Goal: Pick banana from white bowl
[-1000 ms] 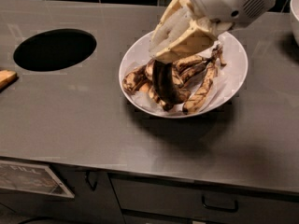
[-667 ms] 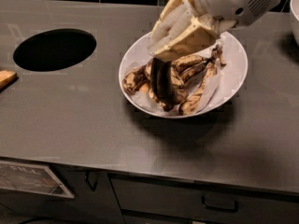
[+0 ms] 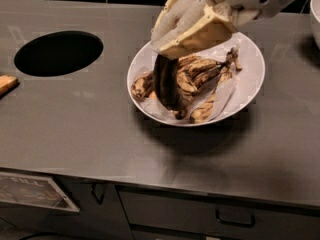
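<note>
The grey counter [image 3: 100, 144] holds the white bowl [image 3: 250, 84] right of centre, with spotted bananas [image 3: 200, 71] inside. Over its left half the black banana [image 3: 167, 86] stands nearly upright, its top end pinched in the closed gripper [image 3: 167, 53]. Farther left is a round hole [image 3: 58, 52].

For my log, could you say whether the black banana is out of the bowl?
In: the banana lies inside the white bowl, the claw at its upper end.
</note>
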Controlling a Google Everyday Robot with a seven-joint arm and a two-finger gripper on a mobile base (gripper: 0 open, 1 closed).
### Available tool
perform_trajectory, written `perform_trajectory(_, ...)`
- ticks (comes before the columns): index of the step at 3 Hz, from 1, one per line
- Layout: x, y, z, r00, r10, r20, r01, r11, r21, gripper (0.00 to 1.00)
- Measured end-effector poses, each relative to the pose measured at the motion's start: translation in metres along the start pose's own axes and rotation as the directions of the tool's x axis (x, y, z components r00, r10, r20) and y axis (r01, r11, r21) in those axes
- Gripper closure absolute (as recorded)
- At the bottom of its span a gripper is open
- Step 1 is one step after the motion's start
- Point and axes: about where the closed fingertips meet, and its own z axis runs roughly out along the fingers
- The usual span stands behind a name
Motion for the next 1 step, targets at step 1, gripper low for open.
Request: perform_trajectory(1,0.0,0.0,0.0,1.0,0.0,0.0,0.0,1.0,0.0,1.0)
